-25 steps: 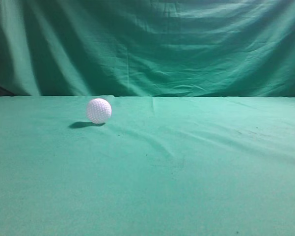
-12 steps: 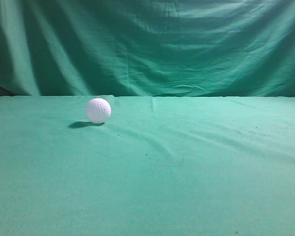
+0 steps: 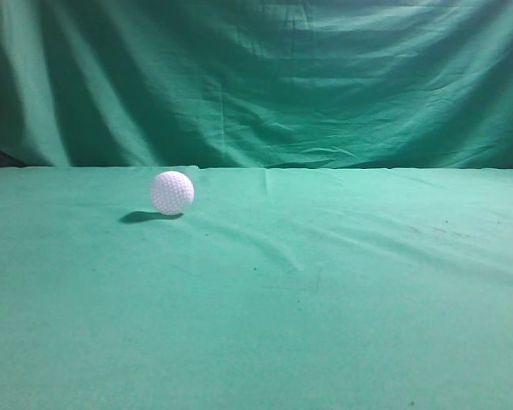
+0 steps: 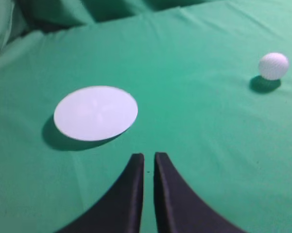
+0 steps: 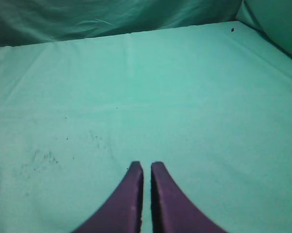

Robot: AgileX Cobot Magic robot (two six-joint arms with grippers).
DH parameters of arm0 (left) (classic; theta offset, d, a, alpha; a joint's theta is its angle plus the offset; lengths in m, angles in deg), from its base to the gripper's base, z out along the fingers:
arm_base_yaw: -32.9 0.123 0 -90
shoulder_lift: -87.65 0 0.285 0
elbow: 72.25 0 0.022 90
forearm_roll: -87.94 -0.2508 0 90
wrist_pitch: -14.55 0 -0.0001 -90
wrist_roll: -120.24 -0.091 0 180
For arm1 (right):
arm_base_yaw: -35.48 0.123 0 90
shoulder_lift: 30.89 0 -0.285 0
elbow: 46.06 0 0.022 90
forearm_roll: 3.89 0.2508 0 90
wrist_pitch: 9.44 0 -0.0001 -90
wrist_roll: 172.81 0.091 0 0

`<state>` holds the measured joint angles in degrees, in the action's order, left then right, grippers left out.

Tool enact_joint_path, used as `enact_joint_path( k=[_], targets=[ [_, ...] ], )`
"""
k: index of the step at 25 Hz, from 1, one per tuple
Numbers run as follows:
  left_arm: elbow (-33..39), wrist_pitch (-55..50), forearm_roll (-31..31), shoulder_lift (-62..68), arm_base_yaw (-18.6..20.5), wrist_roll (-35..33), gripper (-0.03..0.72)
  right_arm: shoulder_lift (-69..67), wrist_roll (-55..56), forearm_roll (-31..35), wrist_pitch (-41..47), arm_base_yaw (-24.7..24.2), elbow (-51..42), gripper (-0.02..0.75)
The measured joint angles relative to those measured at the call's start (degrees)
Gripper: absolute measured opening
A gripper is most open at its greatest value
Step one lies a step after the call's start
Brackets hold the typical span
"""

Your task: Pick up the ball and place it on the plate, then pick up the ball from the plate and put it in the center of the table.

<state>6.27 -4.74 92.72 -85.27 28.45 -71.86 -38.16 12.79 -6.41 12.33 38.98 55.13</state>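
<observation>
The white dimpled ball point(image 3: 172, 192) rests on the green cloth table point(image 3: 324, 290), left of middle in the exterior view. It also shows in the left wrist view point(image 4: 273, 65) at the far right. A round white plate point(image 4: 95, 112) lies flat on the cloth, ahead and left of my left gripper point(image 4: 148, 155), which is shut and empty above the cloth. My right gripper point(image 5: 146, 165) is shut and empty over bare cloth. Neither gripper nor the plate shows in the exterior view.
A darker green curtain point(image 3: 265, 77) hangs behind the table's back edge. The cloth has faint wrinkles and small dark specks point(image 5: 43, 158) near the right gripper.
</observation>
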Motion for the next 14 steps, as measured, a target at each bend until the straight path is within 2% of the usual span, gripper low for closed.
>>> enact_joint_path(
  k=[3,14],
  targets=[
    [0.0,-0.3,-2.6,0.0,0.0,3.2,0.057,0.0,0.0,0.0,0.0,0.0,0.0,0.048],
    [0.0,-0.3,-2.8,0.0,0.0,4.2,0.057,0.0,-0.1,0.0,0.0,0.0,0.0,0.048]
  ],
)
